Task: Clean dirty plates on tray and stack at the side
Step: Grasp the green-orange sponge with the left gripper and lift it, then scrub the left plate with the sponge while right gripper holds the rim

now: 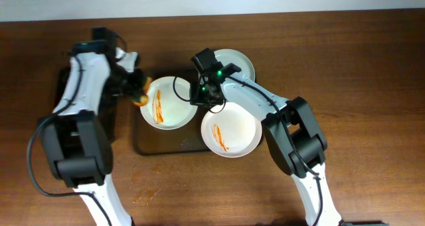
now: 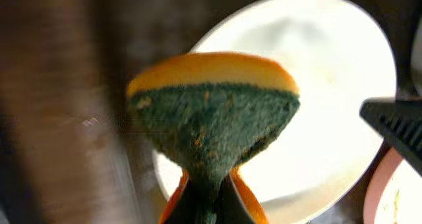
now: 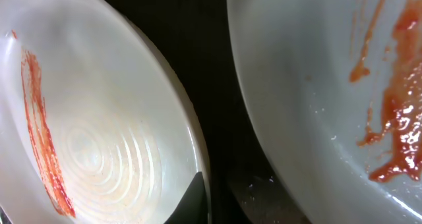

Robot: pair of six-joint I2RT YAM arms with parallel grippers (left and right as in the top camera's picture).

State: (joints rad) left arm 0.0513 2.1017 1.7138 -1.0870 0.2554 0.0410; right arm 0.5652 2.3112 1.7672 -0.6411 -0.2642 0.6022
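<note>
Three white plates lie on or by the dark tray [image 1: 149, 143]. The left plate [image 1: 174, 106] has an orange-red streak. The front right plate [image 1: 239, 129] also has a streak. The back plate [image 1: 240, 61] has red sauce on it and is partly hidden by my right arm. My left gripper [image 1: 136, 88] is shut on a yellow-green sponge [image 2: 211, 112] at the left plate's [image 2: 330, 85] left rim. My right gripper [image 1: 204, 96] is shut on the left plate's right rim [image 3: 191, 151], with one finger over the inner edge. The front right plate [image 3: 316, 85] lies beside it.
A smaller black tray [image 1: 65, 86] lies at the left under my left arm. Orange smears mark the wooden table [image 1: 143, 196] in front of the tray. A strip of dark tray [image 3: 211, 66] shows between the two streaked plates.
</note>
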